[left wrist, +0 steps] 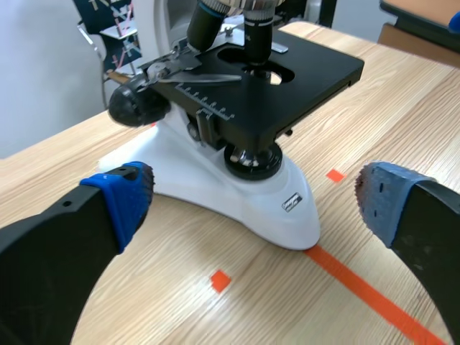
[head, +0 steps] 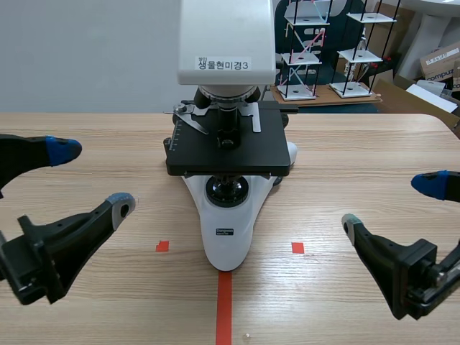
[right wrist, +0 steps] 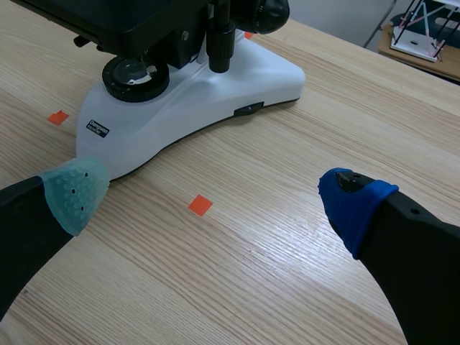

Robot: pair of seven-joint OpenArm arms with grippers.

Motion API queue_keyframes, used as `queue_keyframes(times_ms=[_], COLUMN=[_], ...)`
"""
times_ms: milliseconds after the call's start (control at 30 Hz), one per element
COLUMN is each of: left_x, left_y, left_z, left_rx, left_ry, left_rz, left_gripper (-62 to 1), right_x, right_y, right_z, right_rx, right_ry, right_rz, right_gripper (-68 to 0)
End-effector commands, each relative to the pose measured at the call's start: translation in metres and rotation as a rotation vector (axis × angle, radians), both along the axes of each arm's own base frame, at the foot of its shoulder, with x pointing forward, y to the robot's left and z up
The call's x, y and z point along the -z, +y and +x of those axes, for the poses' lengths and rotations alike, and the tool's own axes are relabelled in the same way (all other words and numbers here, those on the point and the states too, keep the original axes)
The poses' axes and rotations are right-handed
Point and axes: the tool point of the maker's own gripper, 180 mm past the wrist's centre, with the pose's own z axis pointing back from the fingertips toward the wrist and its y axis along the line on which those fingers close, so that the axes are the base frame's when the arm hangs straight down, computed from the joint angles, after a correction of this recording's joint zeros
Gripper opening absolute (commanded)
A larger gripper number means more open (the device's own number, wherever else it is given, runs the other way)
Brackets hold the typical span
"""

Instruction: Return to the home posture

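white microscope [head: 228,230] sat dead centre of the frame on the wooden bench [head: 359,154], left gripper [head: 93,177] low at frame left, fingers spread wide, holding nothing, right gripper [head: 392,203] low at frame right, same deal, both well apart from it

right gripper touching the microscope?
Apart. The right wrist view shows a strip of table between the open right gripper and the microscope base.
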Motion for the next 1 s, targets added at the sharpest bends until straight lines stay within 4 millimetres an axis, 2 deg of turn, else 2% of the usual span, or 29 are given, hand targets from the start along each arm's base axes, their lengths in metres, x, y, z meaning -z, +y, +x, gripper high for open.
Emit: queue_keyframes(times_ms=[0,333,967], left_x=[-0.006,0.008,0.004], left_y=[0.000,0.013,0.014], left_z=[-0.001,-0.020,-0.020], left_rx=[0.003,-0.023,-0.021], left_ry=[-0.025,0.038,0.029], left_rz=[0.004,0.047,0.037], left_gripper=[1.4,1.4,1.4], right_x=[-0.011,-0.011,-0.011], right_y=[-0.001,-0.001,-0.001], right_z=[0.004,0.004,0.004], right_rx=[0.003,0.003,0.003], right_ry=[-0.038,-0.039,-0.038], right_rz=[0.007,0.007,0.007], right_gripper=[-2.7,-2.7,-2.7])
